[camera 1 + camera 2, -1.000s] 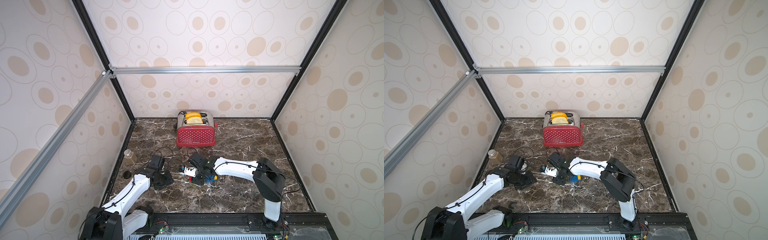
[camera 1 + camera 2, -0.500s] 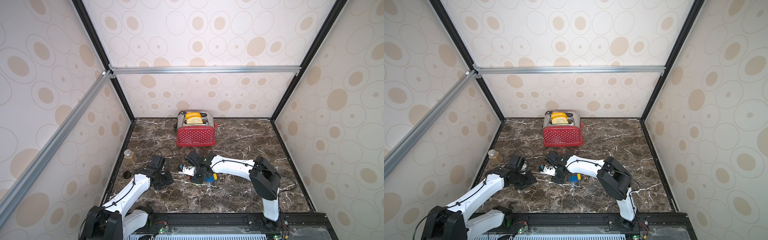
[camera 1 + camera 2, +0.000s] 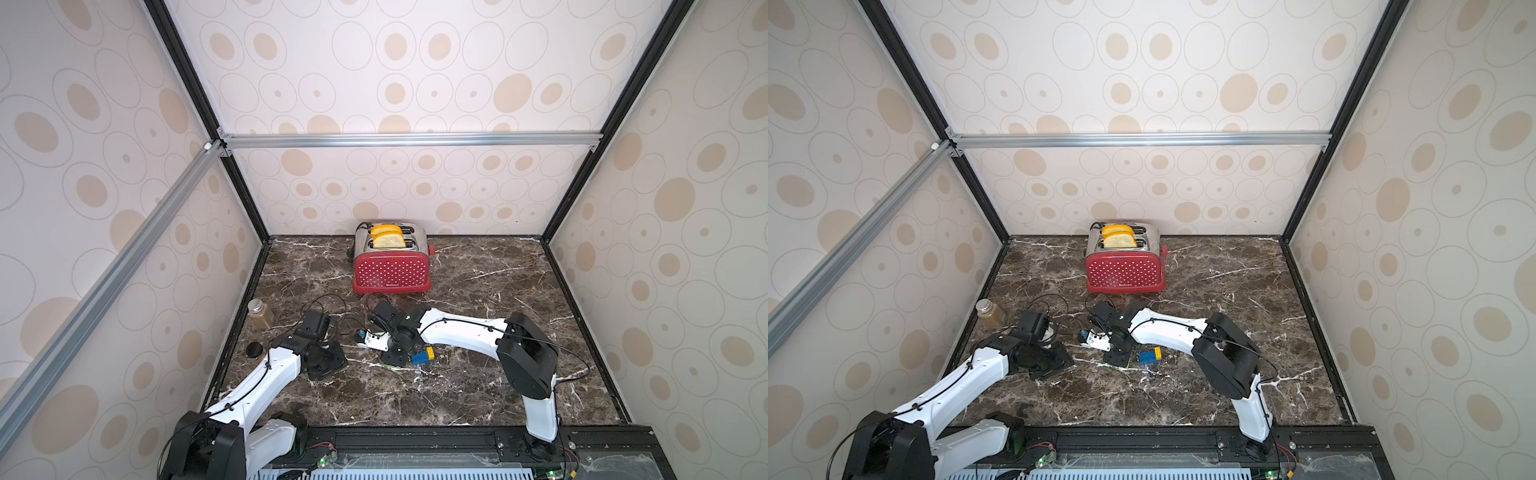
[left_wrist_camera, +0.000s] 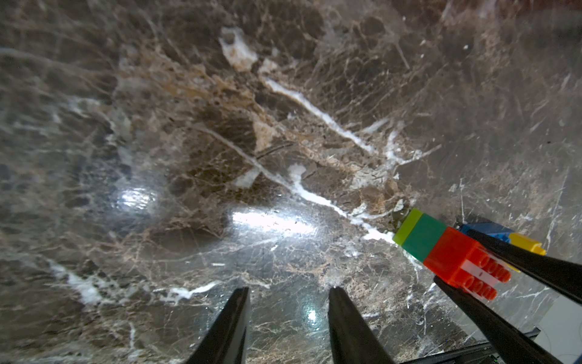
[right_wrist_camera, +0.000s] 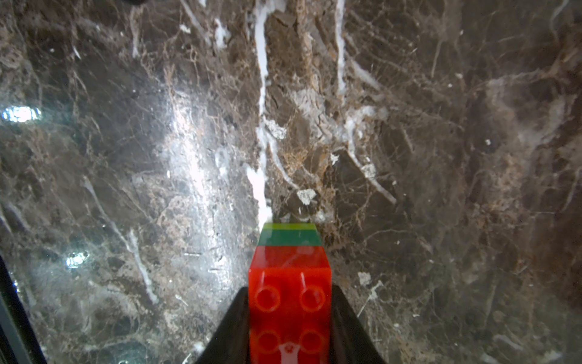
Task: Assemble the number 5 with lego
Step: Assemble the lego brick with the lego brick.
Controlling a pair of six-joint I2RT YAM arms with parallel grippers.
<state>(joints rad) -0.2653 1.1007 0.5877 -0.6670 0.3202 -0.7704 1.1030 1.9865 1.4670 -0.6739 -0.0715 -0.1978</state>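
top views: your counter (image 3: 478, 386) has the red dotted toaster (image 3: 390, 270) at the middle of its back edge and a jar (image 3: 260, 314) by the left edge. both arms reach in from the front edge. the right gripper (image 3: 394, 358) points down approx mid-counter, just beside the blue brick (image 3: 419, 358), which lies on the marble w/ the yellow brick (image 3: 430, 352) touching it. you see the same in both top views: blue brick (image 3: 1146, 358), yellow brick (image 3: 1158, 352), right gripper (image 3: 1119, 358). the left gripper (image 3: 328, 365) is low over the counter, nearer the left edge and apart from those bricks. from up here you can't tell how wide either tool stands. left wrist view: your left gripper (image 4: 288, 302) has its fingers parted w/ only bare marble btwn them, so it holds nothing. near it the right gripper's black fingers (image 4: 535, 266) clamp the red brick (image 4: 453, 255), which is joined to the dark-green brick (image 4: 423, 239) and then the lime brick (image 4: 407, 228). this 3-piece stack is tilted, lime end toward the counter. whether it touches the marble you can't tell. blue and yellow sit just behind those fingers. right wrist view: your right gripper (image 5: 289, 293) is closed on both sides of the red brick (image 5: 289, 302), studs facing the cam, w/ dark-green (image 5: 289, 238) and lime (image 5: 289, 226) at the far end over the marble.
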